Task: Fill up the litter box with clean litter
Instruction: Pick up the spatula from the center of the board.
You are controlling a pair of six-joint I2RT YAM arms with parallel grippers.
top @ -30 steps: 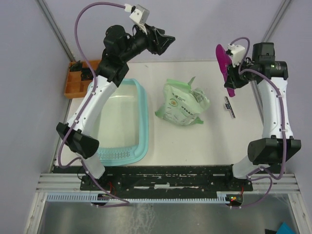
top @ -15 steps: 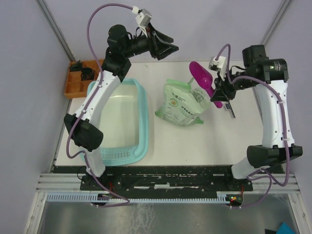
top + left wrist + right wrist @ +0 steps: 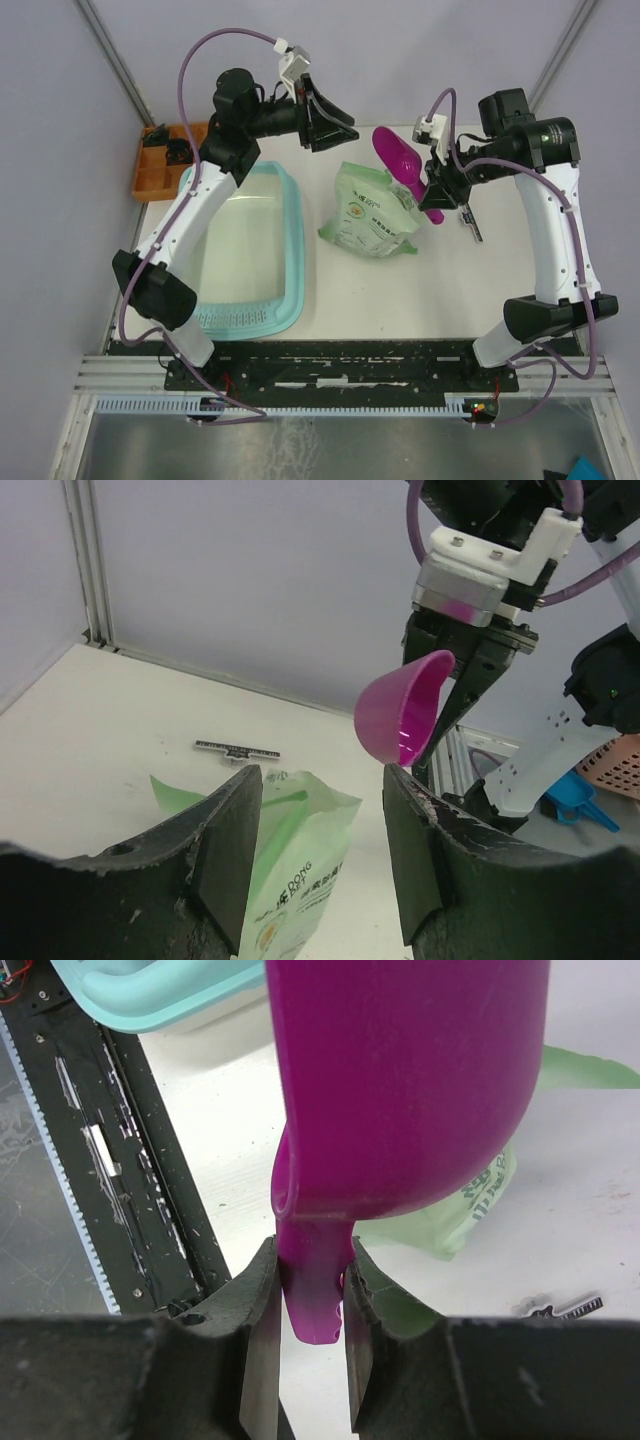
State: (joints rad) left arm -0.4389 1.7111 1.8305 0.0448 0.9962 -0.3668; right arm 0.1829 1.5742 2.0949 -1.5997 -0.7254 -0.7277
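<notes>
The light teal litter box (image 3: 297,240) lies on the left of the table, its ribbed ledge at the near end; its whitish floor shows no granules. The litter is hidden in every view. A green and white bag (image 3: 375,210) lies at the table's middle, its top towards the back. My left gripper (image 3: 345,125) is open and empty, held in the air behind the bag's top (image 3: 290,860). My right gripper (image 3: 437,195) is shut on the handle of the magenta scoop (image 3: 398,158), held above the bag's right top corner. The scoop's bowl (image 3: 400,710) faces the left gripper (image 3: 320,780).
An orange compartmented tray (image 3: 165,165) stands at the back left, beside the litter box. A thin black strip (image 3: 470,220) lies right of the bag. A black rail (image 3: 330,360) runs along the near edge. Purple walls and frame posts close the back.
My right gripper has carried the scoop left and up, from the back right to above the bag. My left gripper has swung down and right towards the bag's top.
</notes>
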